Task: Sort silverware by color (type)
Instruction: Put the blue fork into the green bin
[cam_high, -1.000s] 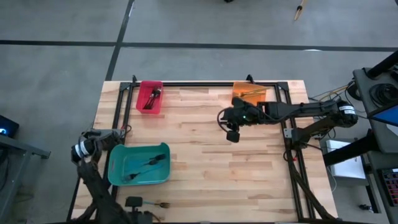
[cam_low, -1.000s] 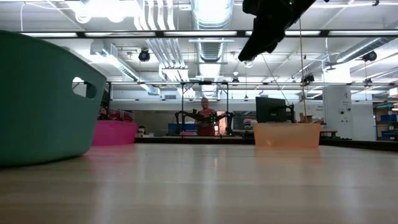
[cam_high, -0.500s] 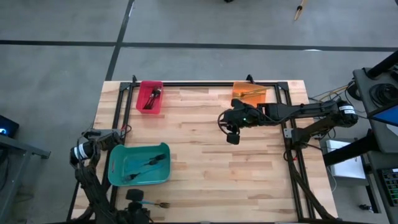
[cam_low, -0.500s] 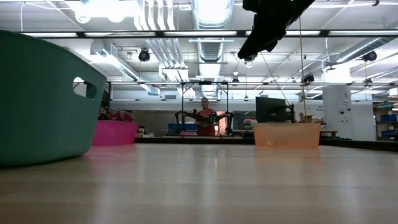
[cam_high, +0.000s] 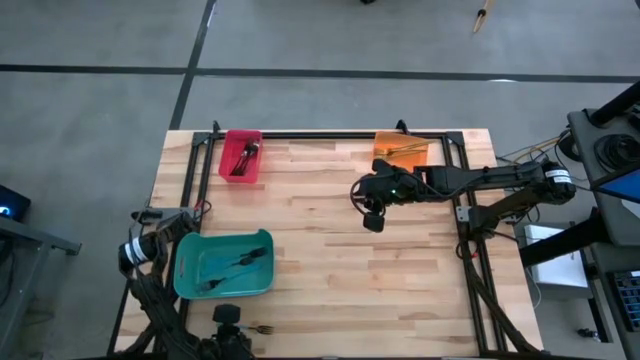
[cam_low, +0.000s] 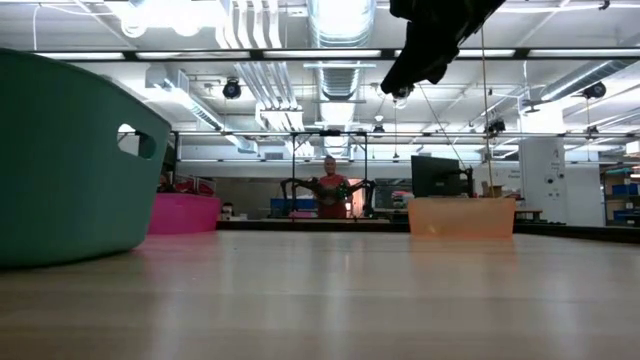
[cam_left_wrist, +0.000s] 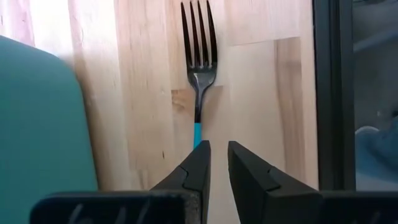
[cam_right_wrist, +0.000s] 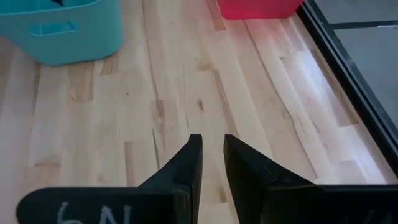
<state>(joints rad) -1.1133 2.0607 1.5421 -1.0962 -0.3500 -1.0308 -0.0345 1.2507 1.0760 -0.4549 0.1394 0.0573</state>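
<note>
wood table (cam_high: 330, 250): red bin (cam_high: 240, 156), orange bin (cam_high: 400, 150), teal bin (cam_high: 222, 265), blue-handled fork (cam_left_wrist: 198, 62).

narrow-gapped jaws over wooden table (cam_right_wrist: 186, 93), teal bin (cam_right_wrist: 62, 28), red bin (cam_right_wrist: 258, 7) beyond.

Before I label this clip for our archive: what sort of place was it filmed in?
Probably a robotics lab or workshop hall: exposed ceiling ducts and strip lights, more robot rigs far behind, and a framed wooden table holding sorting bins.

Two dark, jointed robot arms

We see black tapered fingers (cam_left_wrist: 198, 163) on each hand, white scrawled markings on the right wrist housing, and a white-banded left arm joint.
</note>
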